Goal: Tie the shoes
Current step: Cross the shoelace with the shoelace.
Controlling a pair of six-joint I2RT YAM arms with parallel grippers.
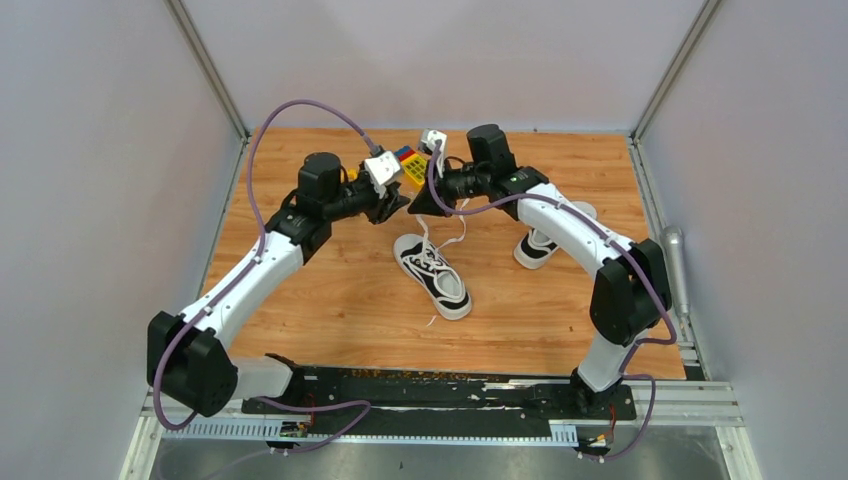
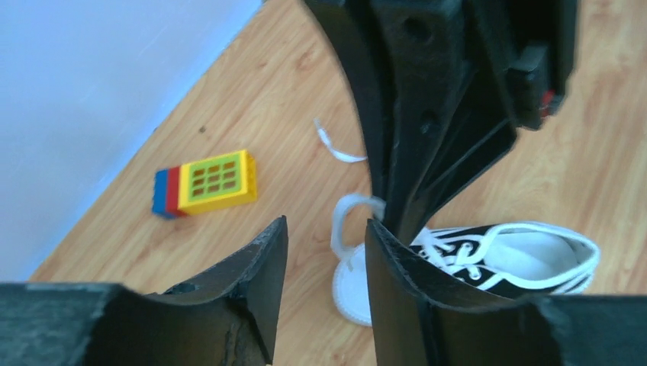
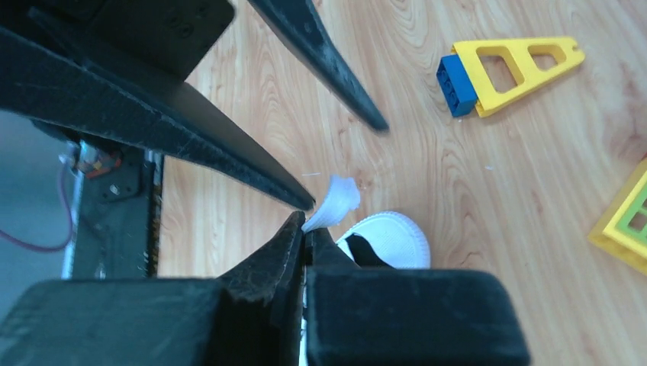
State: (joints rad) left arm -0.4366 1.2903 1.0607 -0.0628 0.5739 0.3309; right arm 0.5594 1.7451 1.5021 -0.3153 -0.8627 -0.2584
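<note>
One black sneaker [image 1: 432, 275] with a white sole lies mid-table, its white laces [image 1: 447, 237] rising toward the two grippers meeting above its toe. My right gripper [image 3: 305, 225] is shut on a white lace [image 3: 336, 202], well above the shoe's toe cap [image 3: 393, 240]. Beside it my left gripper [image 2: 326, 232] stands open, nothing between its fingers. A lace loop [image 2: 343, 221] hangs just past its right finger, at the right gripper's tip, over the shoe [image 2: 503, 255]. The second shoe [image 1: 540, 247] lies to the right, partly hidden under the right arm.
Colourful toy blocks [image 1: 410, 165] sit at the back behind the grippers: a yellow-green one [image 2: 210, 181] and a yellow triangular one with a blue brick [image 3: 519, 65]. A grey metal cylinder [image 1: 675, 265] lies off the board's right edge. Walls enclose three sides.
</note>
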